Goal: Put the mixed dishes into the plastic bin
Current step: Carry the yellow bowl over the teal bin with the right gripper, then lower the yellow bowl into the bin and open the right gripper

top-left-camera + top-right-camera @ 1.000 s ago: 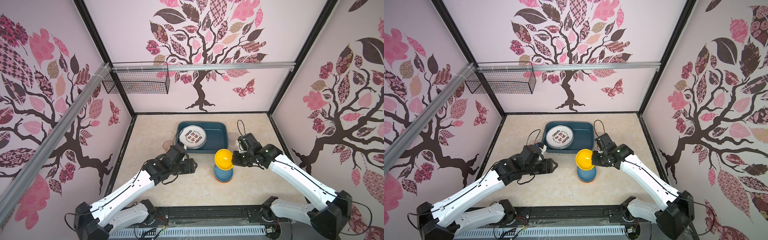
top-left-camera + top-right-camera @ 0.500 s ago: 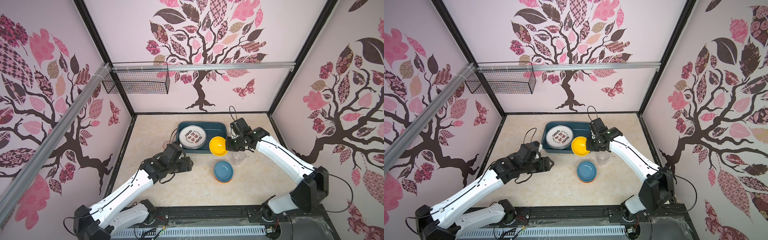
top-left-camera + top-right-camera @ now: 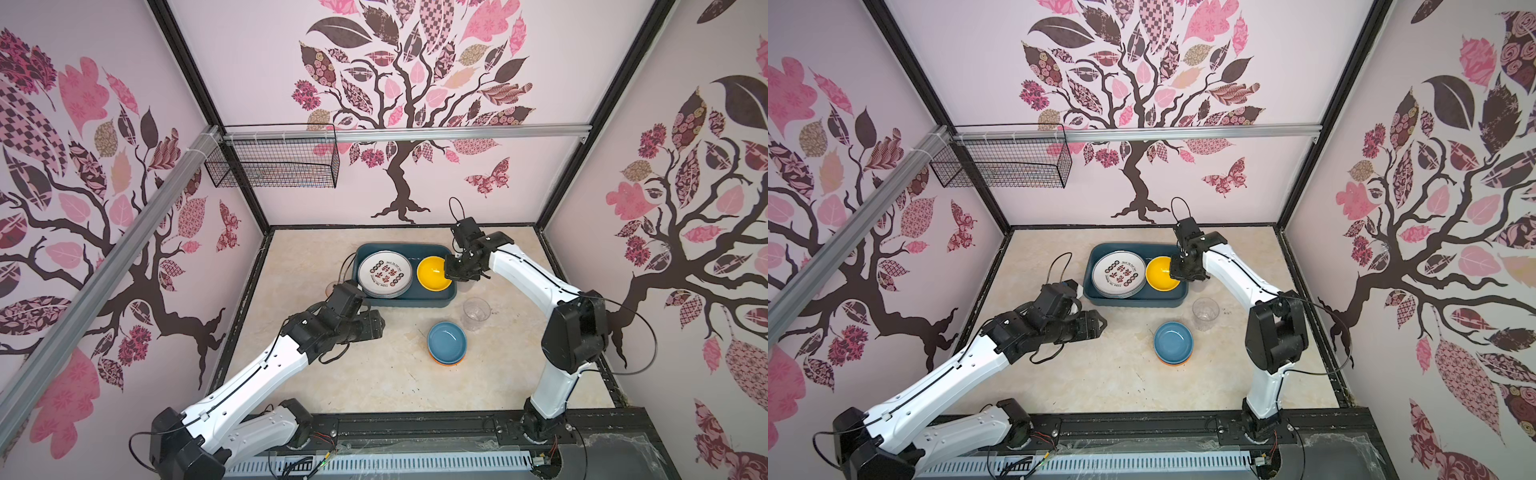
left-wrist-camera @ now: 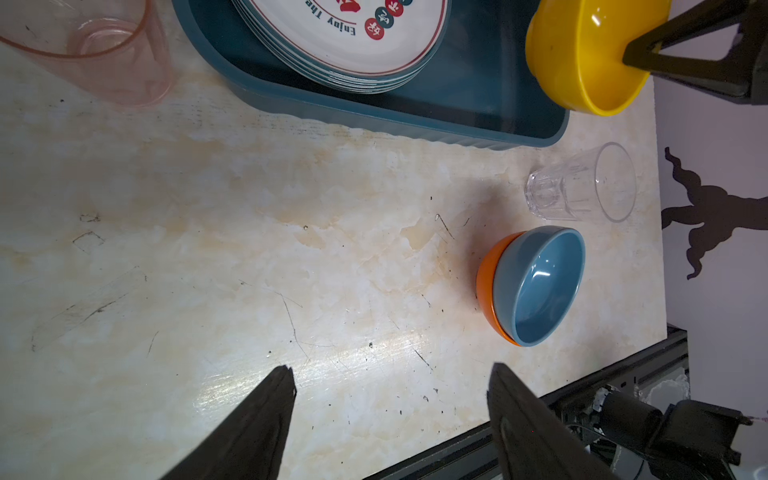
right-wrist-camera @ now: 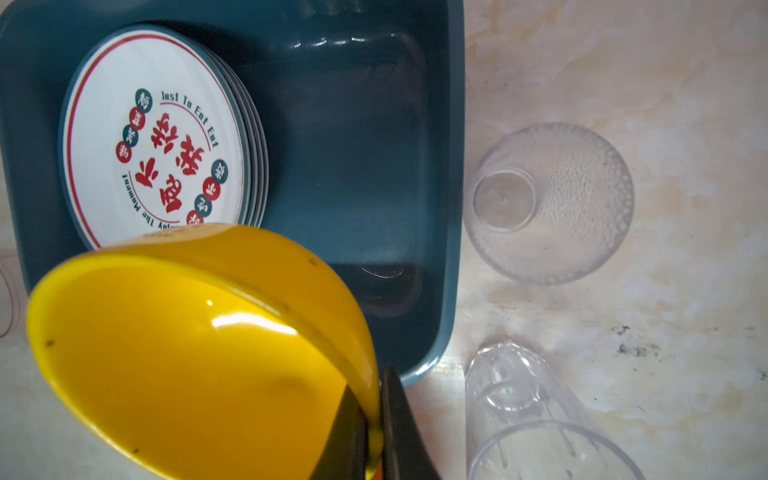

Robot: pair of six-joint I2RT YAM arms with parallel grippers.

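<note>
The dark teal plastic bin (image 3: 405, 305) (image 3: 1133, 303) holds a stack of white plates (image 3: 384, 273) (image 5: 158, 141) in its left half. My right gripper (image 3: 451, 272) (image 5: 374, 436) is shut on the rim of a yellow bowl (image 3: 433, 273) (image 5: 187, 353), held tilted over the bin's right half. A blue bowl (image 3: 446, 340) (image 4: 544, 286) sits nested in an orange bowl (image 4: 486, 282) on the table in front of the bin. My left gripper (image 3: 380, 326) (image 4: 390, 374) hangs open and empty over bare table, left of those bowls.
A clear ribbed cup (image 3: 476, 312) (image 4: 577, 187) stands right of the bin's front corner, and a clear dotted cup (image 5: 552, 203) stands beside the bin's right wall. A pinkish cup (image 3: 334, 286) (image 4: 99, 54) stands at the bin's left. A black wire basket (image 3: 274, 164) hangs on the back rail.
My right gripper has carried the yellow bowl from above the blue bowl back to over the bin. My left gripper has drifted slightly toward the bin and its jaws have widened a little.
</note>
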